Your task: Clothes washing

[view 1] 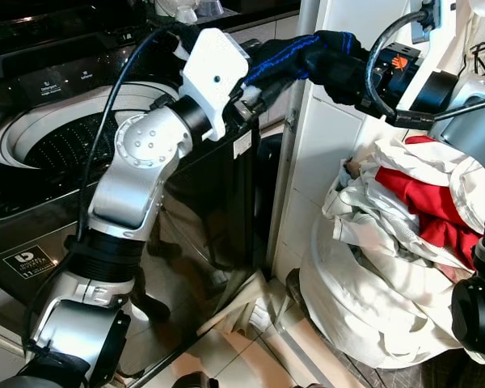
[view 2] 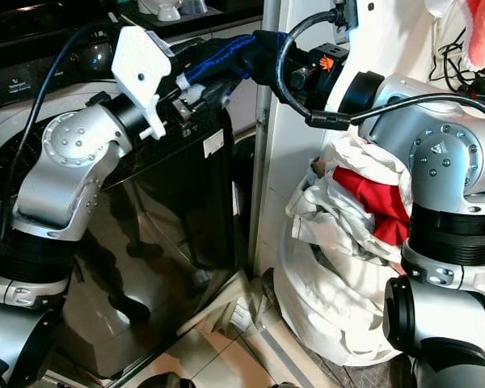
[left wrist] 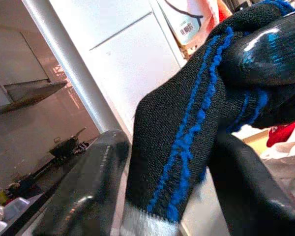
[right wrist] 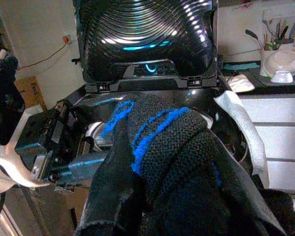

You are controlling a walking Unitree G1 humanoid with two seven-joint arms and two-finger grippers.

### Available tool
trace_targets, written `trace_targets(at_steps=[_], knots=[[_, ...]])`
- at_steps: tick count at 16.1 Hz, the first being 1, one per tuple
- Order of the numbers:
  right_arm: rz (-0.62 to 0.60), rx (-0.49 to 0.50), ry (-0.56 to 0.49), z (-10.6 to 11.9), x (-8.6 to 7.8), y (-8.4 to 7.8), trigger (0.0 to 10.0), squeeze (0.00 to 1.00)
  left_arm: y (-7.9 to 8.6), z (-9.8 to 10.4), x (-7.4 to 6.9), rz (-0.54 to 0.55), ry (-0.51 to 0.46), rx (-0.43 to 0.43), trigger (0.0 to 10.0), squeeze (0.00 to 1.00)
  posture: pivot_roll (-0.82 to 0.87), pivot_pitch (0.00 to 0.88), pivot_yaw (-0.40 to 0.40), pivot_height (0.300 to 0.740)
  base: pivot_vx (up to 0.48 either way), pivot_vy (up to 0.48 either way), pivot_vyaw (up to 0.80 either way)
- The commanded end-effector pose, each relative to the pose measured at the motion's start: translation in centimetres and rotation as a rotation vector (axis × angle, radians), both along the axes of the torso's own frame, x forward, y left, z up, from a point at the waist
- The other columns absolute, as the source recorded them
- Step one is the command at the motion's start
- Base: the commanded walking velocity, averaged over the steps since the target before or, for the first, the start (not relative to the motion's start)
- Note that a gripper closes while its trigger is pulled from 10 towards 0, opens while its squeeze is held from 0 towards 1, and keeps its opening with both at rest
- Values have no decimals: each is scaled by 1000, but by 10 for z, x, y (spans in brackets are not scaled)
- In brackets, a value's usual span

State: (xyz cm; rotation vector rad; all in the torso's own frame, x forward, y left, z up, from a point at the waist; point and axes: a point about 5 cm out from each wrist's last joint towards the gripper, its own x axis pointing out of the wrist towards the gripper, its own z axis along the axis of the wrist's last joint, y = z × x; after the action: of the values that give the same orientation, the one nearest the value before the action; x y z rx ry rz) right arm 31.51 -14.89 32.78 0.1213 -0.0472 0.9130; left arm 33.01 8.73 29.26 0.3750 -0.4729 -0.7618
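- A black knitted garment (view 1: 307, 56) with blue stitched stripes and a white hem hangs between both grippers, beside the washing machine (view 1: 56, 129).
- The left gripper (left wrist: 172, 182) is open around it; the right gripper (right wrist: 152, 196) grasps its other end.
- The right wrist view shows the machine's raised lid (right wrist: 145, 34); the eye views show a laundry pile (view 1: 404, 226).

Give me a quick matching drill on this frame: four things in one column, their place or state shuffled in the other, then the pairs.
Things:
1. black and blue knit garment
2. washing machine
3. red cloth
4. laundry basket

Places or states:
A. lid up, drum open
B. stands on the floor by the white wall, heaped full
C. between the left gripper and the right gripper
D. lies among white laundry in the heap

Pairs: 1-C, 2-A, 3-D, 4-B
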Motion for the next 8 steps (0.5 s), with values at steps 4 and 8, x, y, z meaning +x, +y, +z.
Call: trace_targets(at_steps=[4, 8], knots=[[-1, -13, -4, -1, -2, -2, 0, 0, 6, 2, 3, 15, 18, -4, 0, 0, -64, 0, 32, 740, 0, 0, 0], [2, -12, -4, -1, -2, -1, 0, 0, 11, 3, 7, 57, 17, -8, 0, 0, -61, 0, 32, 740, 0, 0, 0]])
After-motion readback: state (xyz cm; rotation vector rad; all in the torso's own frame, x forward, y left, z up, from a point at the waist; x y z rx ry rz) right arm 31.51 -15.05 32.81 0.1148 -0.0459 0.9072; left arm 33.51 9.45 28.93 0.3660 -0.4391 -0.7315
